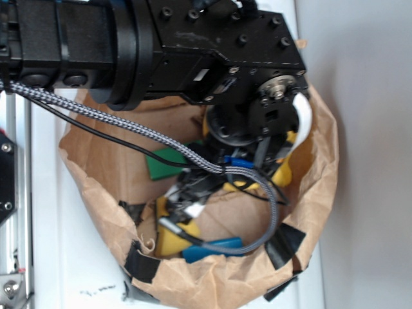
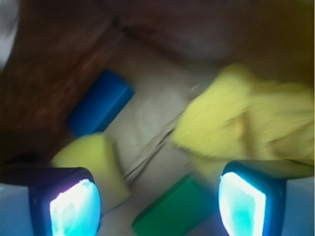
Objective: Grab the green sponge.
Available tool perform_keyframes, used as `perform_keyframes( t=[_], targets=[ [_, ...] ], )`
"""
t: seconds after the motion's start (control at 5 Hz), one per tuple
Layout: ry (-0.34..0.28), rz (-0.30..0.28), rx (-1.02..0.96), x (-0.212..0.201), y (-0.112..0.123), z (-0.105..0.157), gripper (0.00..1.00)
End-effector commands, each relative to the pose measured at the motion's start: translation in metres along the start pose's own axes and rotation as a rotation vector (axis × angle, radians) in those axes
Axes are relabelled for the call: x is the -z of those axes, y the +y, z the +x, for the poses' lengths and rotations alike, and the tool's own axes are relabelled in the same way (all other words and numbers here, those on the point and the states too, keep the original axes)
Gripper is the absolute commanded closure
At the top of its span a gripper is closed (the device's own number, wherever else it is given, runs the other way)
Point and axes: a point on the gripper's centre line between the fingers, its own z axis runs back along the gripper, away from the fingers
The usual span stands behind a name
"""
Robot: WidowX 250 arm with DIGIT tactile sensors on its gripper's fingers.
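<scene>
Yellow object, green sponge

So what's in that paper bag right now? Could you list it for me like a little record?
container: brown paper bag
target: green sponge, between the fingers in the view
other items: blue block, yellow object, yellow cloth
tool: open, above the bag floor, holding nothing
image: wrist view blurred

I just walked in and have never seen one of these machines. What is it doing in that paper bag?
A robot arm is reaching down into a brown paper bag of odds and ends. Its gripper is open, its two fingers spread and holding nothing. The green sponge lies between the two fingers in the wrist view. Nearby lie a blue block, a yellow object and a yellow cloth. Nothing is grabbed yet.
</scene>
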Motion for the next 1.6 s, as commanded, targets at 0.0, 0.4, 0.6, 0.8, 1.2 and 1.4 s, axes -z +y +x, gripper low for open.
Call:
perform_keyframes(
  t=[0.0, 0.4, 0.6, 0.8, 1.2, 1.4],
  targets=[
    [-0.043, 0.024, 0.112, -0.001, -0.024, -0.008, 0.00],
    [0.032, -0.037, 0.133, 0.031, -0.029, 0.007, 0.00],
    [0.078, -0.119, 0.156, 0.041, -0.029, 0.011, 0.00],
    [0.078, -0.143, 0.141, 0.043, -0.025, 0.014, 1.00],
    [-0.021, -0.169, 0.077, 0.030, -0.030, 0.018, 1.00],
    [-0.078, -0.175, 0.071, 0.022, -0.029, 0.015, 1.00]
  ],
)
